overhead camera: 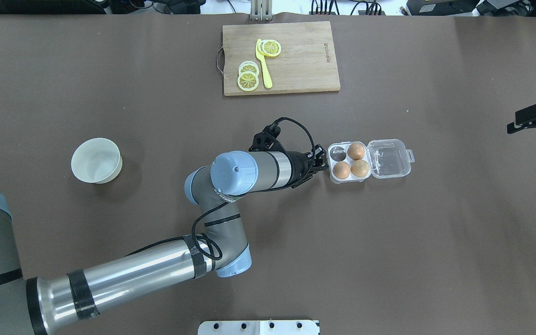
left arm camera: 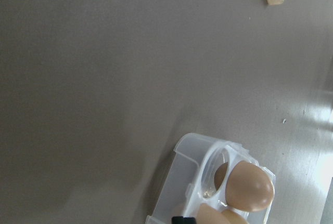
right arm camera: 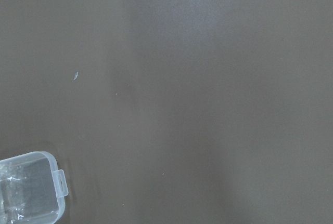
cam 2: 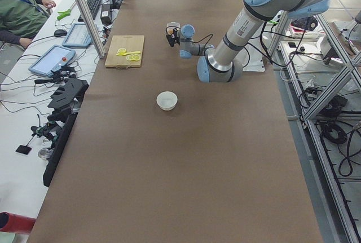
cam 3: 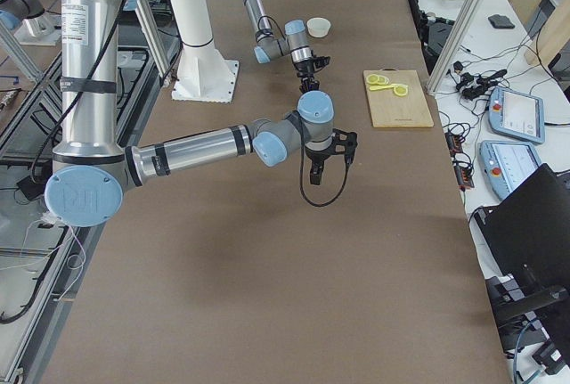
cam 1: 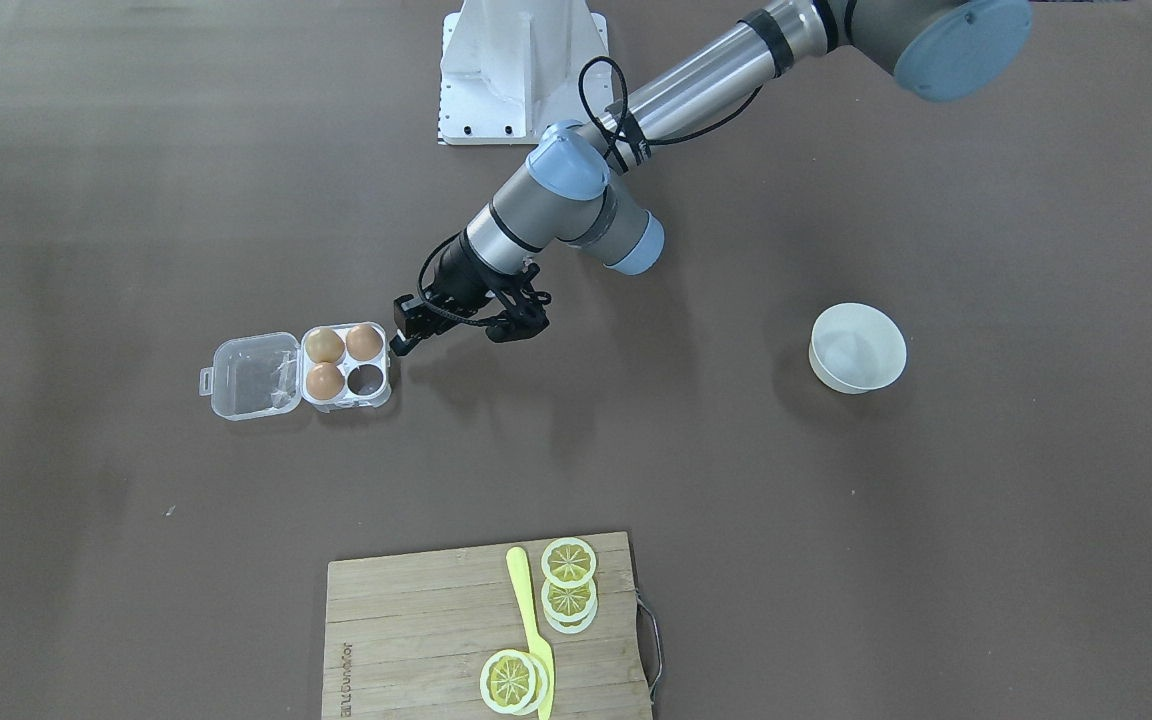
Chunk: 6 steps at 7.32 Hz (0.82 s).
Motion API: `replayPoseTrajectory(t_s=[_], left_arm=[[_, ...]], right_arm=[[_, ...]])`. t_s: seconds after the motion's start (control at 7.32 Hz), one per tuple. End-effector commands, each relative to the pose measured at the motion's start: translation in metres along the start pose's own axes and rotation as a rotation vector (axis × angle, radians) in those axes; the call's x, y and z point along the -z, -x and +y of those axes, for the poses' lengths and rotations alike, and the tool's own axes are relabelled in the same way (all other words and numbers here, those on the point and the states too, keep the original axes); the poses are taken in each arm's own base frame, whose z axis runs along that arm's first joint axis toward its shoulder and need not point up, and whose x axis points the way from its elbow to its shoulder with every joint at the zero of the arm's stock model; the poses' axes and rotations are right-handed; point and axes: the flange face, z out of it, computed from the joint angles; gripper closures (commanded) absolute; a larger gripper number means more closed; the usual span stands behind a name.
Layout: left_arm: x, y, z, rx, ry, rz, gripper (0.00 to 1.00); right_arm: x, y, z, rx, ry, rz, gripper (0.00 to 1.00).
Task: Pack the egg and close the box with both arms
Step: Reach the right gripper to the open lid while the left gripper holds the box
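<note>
Right, biggest first: brown table (overhead camera: 435, 256), then L arm (overhead camera: 249, 172), stretched low across the middle twd the box. L gripper (overhead camera: 317, 162) sits just beside the box (cam 1: 381, 398) on the side opposite the lid, fingers shut, nothing btw them. R gripper (overhead camera: 528, 120) hangs well apart, out past the lid end, spread and also empty. Its cam catches only a lid corner w/ the tab (right arm camera: 62, 182).

Wooden board (overhead camera: 305, 70) lies at the far edge w/ lemon slices (overhead camera: 248, 77) and a yellow knife (overhead camera: 264, 70). White bowl (overhead camera: 97, 160) is well apart on the robot's L side.

Box lid (overhead camera: 391, 158) lies flat open. The egg (overhead camera: 360, 168) sits in a cup next to the lid, in the robot-side row. Two darker eggs (overhead camera: 341, 170) fill two more cups. The far cup (overhead camera: 338, 151) on L gripper's side is empty.
</note>
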Motion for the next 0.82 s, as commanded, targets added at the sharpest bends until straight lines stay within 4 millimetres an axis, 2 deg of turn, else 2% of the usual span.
replayPoseTrajectory(t_s=[0.0,0.14,0.41,0.68], left_arm=[[-0.01,0.004,-0.01,-0.006,-0.027,-0.022,1.0],[-0.012,-0.004,-0.005,-0.014,-0.024,-0.016,1.0],[-0.016,-0.008,-0.002,-0.022,-0.022,-0.02,1.0],[-0.016,-0.008,-0.002,-0.022,-0.024,-0.019,1.0]], right_arm=[[0.004,0.007,0.002,0.004,0.01,-0.03,0.0],[0.004,0.006,0.005,0.015,0.009,-0.069,0.0],[-0.005,0.007,0.009,-0.011,-0.005,-0.12,0.01],[-0.04,-0.004,0.011,-0.028,-0.028,-0.209,0.01]])
